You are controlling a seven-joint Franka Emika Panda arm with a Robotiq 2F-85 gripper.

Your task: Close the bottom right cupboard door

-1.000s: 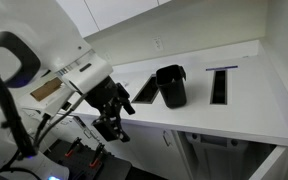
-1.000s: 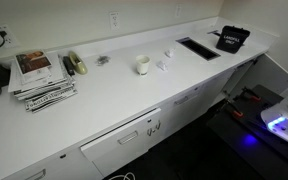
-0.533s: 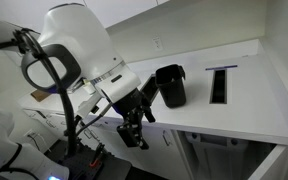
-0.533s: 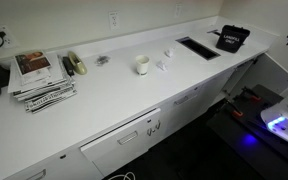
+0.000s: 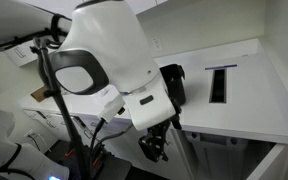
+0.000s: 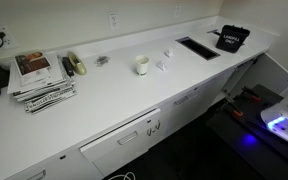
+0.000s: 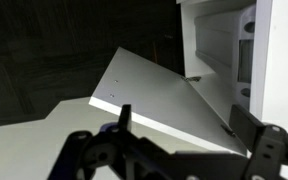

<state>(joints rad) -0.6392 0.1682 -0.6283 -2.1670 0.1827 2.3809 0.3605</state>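
The bottom right cupboard door (image 7: 149,95) is a plain white panel that stands swung open, hinged to the white cabinet frame (image 7: 224,45) at the right of the wrist view. My gripper (image 7: 184,128) is open and empty, with its two dark fingertips (image 7: 124,118) spread apart just in front of the door's face and not touching it. In an exterior view the gripper (image 5: 154,148) hangs below the counter edge. The open door also shows in an exterior view (image 6: 276,72) at the counter's far end.
A white counter (image 6: 114,85) carries a newspaper stack (image 6: 42,78), a mug (image 6: 142,65), a black container (image 6: 232,39) and a black slot (image 6: 198,47). The container (image 5: 172,85) and the slot (image 5: 219,85) sit above the gripper. A drawer (image 6: 124,135) stands slightly open.
My arm has swung to the right across the exterior view and the gripper has dropped lower, below the counter edge. The door has not moved.
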